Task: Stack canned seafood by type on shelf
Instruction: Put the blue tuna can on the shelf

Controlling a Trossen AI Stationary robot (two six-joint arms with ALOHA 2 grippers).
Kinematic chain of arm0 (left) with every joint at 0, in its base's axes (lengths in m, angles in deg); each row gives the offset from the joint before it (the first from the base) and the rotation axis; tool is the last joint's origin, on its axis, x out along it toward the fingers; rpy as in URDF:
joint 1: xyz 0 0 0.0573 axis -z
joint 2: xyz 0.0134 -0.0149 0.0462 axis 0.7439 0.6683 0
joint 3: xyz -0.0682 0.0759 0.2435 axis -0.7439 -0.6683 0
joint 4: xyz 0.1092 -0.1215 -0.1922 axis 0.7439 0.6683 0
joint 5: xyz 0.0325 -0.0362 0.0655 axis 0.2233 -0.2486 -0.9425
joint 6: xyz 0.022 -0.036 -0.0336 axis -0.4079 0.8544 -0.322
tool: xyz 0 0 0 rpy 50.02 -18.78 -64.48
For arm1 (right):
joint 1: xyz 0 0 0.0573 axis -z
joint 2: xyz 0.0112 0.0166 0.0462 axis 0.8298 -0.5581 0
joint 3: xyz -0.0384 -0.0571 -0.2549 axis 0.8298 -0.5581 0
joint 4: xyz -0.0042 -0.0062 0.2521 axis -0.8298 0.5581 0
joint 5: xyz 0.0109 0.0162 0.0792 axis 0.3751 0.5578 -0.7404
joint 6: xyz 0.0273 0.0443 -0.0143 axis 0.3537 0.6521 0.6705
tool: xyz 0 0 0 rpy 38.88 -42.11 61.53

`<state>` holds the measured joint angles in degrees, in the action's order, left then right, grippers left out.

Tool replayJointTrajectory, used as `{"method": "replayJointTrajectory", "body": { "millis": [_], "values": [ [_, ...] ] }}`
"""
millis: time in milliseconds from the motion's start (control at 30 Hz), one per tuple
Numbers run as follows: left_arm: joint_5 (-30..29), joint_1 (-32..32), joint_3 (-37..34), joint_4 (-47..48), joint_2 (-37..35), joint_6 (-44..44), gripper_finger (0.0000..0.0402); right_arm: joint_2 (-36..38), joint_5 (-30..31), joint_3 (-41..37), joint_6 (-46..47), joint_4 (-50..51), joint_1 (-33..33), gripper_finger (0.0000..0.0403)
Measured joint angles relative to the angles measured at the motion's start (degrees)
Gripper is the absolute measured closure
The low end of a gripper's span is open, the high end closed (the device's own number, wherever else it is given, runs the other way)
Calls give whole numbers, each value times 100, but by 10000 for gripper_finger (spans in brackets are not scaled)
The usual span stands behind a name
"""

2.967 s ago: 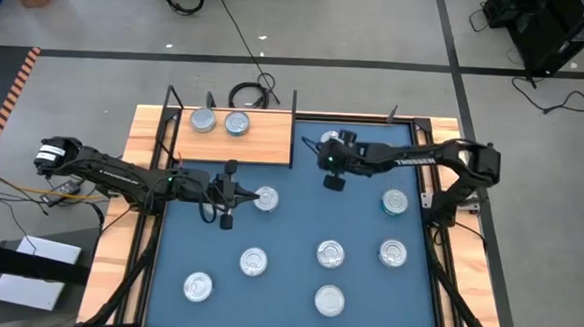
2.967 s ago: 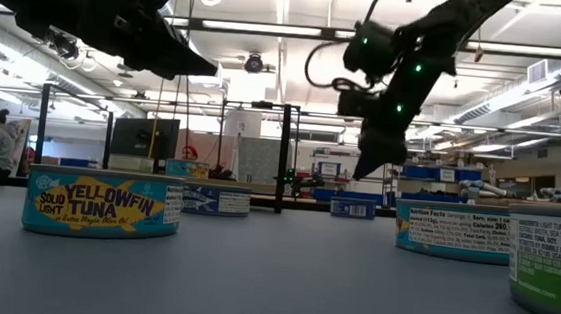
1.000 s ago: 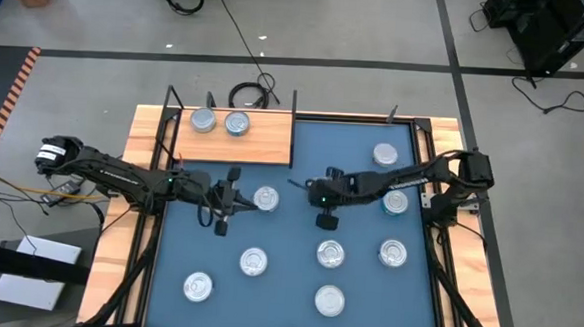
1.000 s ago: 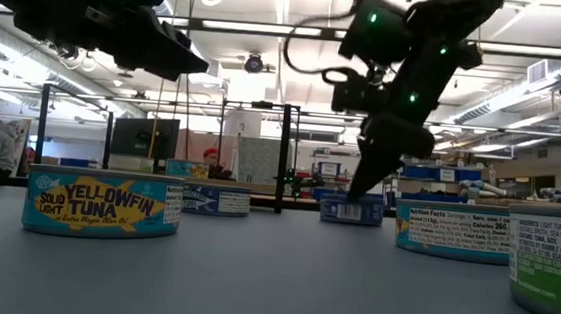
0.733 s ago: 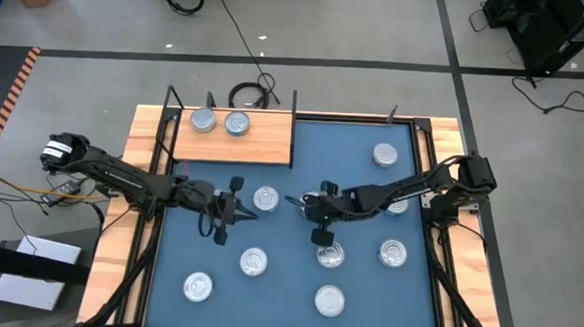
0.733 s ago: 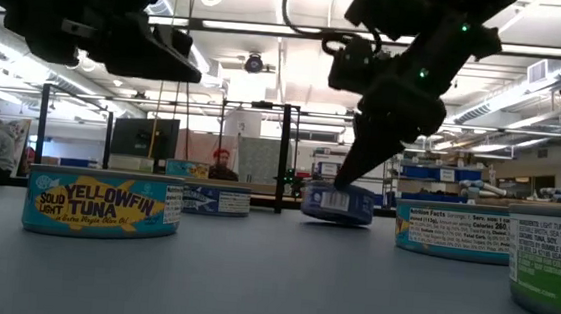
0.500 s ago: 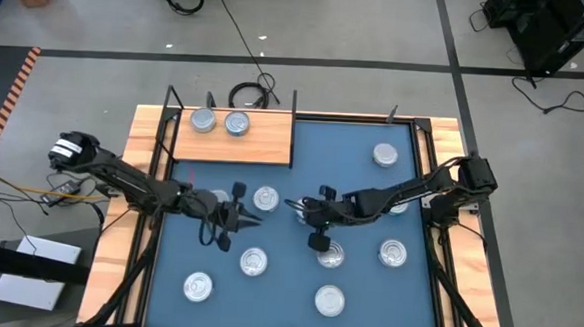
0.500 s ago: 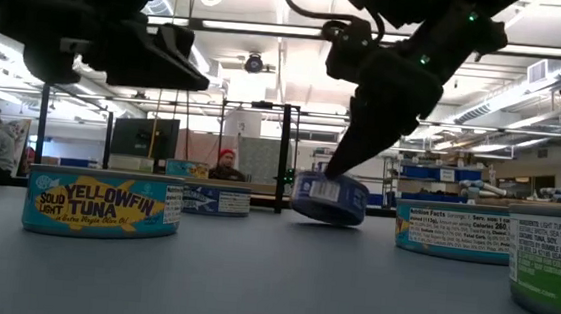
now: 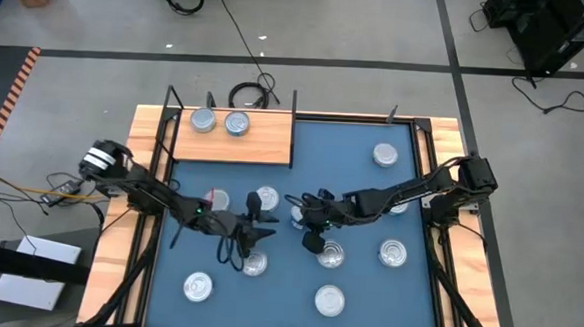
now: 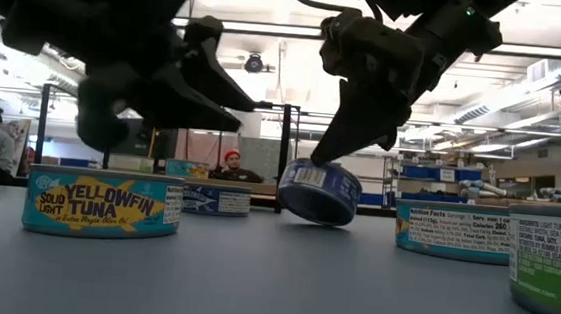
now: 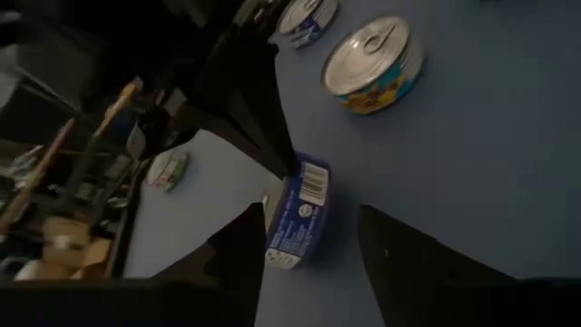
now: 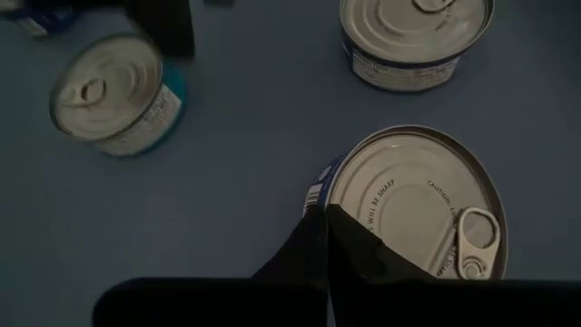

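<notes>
Presently a blue-labelled can [image 10: 320, 191] is carried tilted just above the blue mat [image 9: 302, 154] near its middle, pinched by its rim in the clenched right gripper [image 9: 307, 216]. Left gripper [image 9: 256, 232], fingers parted and empty, hangs over a can [image 9: 254, 263] just beside. Two cans [image 9: 220, 123] are already set on the shelf [image 9: 263, 145]. Judged next: the carried can must be levelled and taken to the shelf.

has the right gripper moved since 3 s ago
Yes. In the high view the right gripper has gone from beside the shelf out to mid-mat, away from it, tipping a blue tin.
</notes>
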<state>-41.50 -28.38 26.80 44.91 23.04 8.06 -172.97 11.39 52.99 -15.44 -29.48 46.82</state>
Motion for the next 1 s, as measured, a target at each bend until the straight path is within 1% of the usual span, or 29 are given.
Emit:
{"method": "replayJointTrajectory", "body": {
  "millis": [167, 367, 467, 600, 767, 1000],
  "values": [
    [-296, -2, 328, -255, 614, -537, 198, 0, -96, 2, 49, -65, 2, 400],
    [-689, 0, 773, -350, 1133, -782, 173, 0, -222, 2, 282, -168, 4, 400],
    [-761, -2, 975, -319, 1292, -824, 163, 0, -281, 2, 286, -272, 4, 400],
    [-891, -7, 1158, -49, 1353, -852, 154, 0, -397, 2, 288, -385, 4, 400],
    [-1050, -2, 1277, 269, 1353, -844, 153, 0, -400, 2, 287, -393, 7, 400],
    [-1066, -2, 1289, 313, 1353, -832, 153, 0, -398, 2, 284, -433, 9, 400]
  ]
}}
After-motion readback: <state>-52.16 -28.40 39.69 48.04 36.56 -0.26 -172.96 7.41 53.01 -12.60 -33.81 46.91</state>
